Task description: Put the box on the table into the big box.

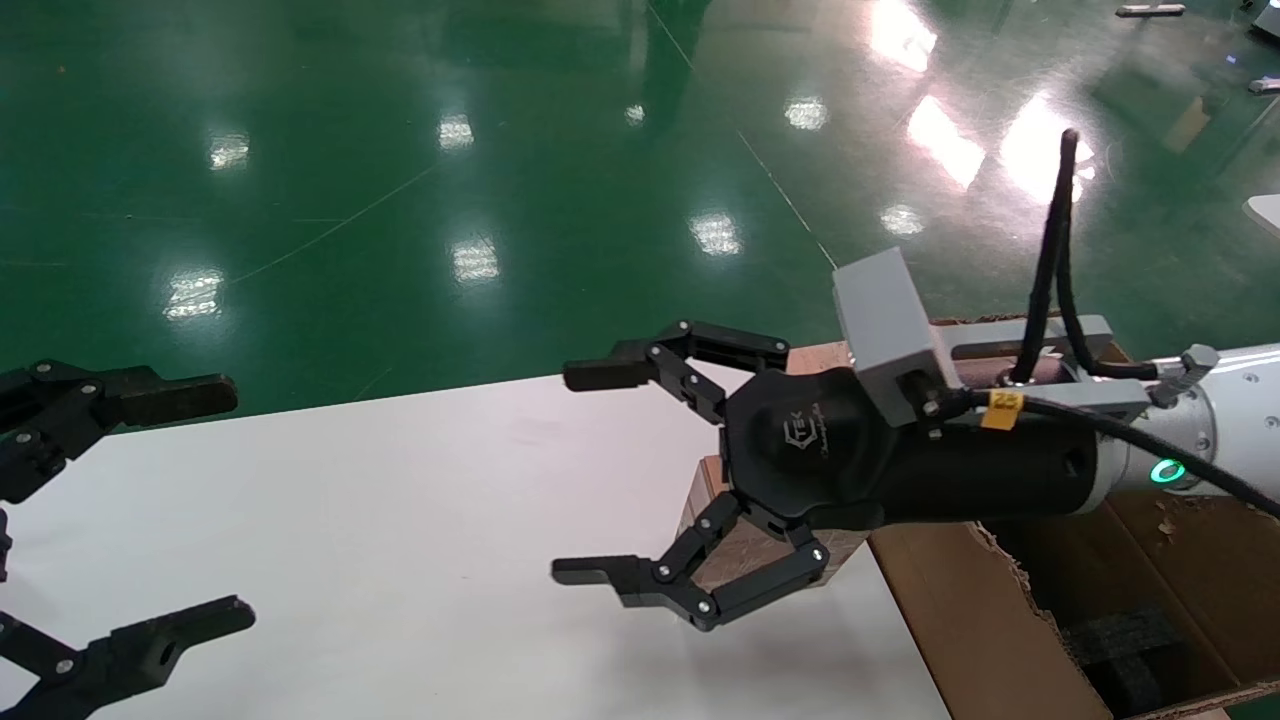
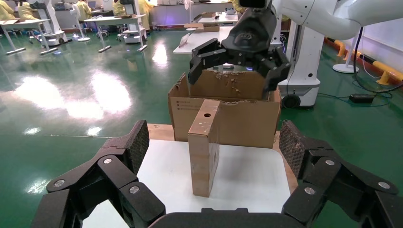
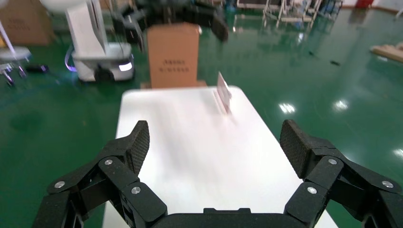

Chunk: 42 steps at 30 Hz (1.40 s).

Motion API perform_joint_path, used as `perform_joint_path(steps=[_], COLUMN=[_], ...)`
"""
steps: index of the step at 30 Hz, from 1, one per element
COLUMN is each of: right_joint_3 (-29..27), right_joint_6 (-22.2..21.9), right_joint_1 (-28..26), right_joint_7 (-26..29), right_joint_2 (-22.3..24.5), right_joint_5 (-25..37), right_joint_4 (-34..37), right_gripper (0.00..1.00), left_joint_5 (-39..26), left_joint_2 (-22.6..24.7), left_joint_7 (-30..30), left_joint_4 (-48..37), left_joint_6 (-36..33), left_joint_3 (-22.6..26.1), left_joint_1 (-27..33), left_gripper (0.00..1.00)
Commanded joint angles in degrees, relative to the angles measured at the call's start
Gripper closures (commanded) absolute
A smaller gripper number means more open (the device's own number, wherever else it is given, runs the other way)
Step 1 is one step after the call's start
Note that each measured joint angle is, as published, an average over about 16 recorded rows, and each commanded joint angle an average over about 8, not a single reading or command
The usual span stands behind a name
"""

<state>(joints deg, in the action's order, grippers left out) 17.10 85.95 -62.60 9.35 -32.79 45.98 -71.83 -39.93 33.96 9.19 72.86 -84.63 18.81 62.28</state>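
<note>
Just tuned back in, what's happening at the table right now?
The right gripper is open and hangs over the white table, with nothing between its fingers. The small box stands upright on the table, untouched, right beside the big box, and partly hidden under the right arm in the head view. The left gripper is also open, empty, at the table's left end. So the small box is not yet picked up or in the big box.
</note>
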Motion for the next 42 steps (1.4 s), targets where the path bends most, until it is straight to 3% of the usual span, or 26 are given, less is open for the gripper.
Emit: perform_joint_path(steps=[1, 5, 7, 16, 28, 42], right_joint_3=[0.29, 0.51, 0.73, 2.69, 5.89, 9.26], right_joint_6=[0.07, 0.76, 1.23, 2.96, 4.01, 4.04], right_joint_1=[-0.33, -1.47, -2.07, -3.92, -7.19, -6.49], right_joint_7=[-0.17, -2.18, -3.59, -11.3, -17.49, -24.36], right_joint_2=[0.67, 1.82, 2.29, 2.61, 1.66, 1.48], right_joint_5=[1.43, 4.03, 5.54, 11.96, 15.95, 15.97], right_joint_4=[0.19, 3.35, 5.19, 15.03, 24.77, 34.25], right_gripper=[0.0, 0.0, 0.0, 0.0, 0.0, 0.0], left_joint_5=[0.0, 0.0, 0.01, 0.01, 0.02, 0.04], left_joint_2=[0.0, 0.0, 0.0, -0.01, -0.01, -0.02], left_joint_7=[0.0, -0.01, -0.01, -0.01, -0.02, -0.03], left_joint_4=[0.0, -0.01, -0.01, -0.01, -0.01, -0.01], left_joint_6=[0.0, 0.0, 0.0, 0.0, 0.01, 0.02], left_joint_3=[0.0, 0.01, 0.01, 0.02, 0.04, 0.06], left_joint_1=[0.0, 0.01, 0.01, 0.01, 0.02, 0.02], left_gripper=[0.43, 0.9, 1.0, 1.0, 1.0, 1.0])
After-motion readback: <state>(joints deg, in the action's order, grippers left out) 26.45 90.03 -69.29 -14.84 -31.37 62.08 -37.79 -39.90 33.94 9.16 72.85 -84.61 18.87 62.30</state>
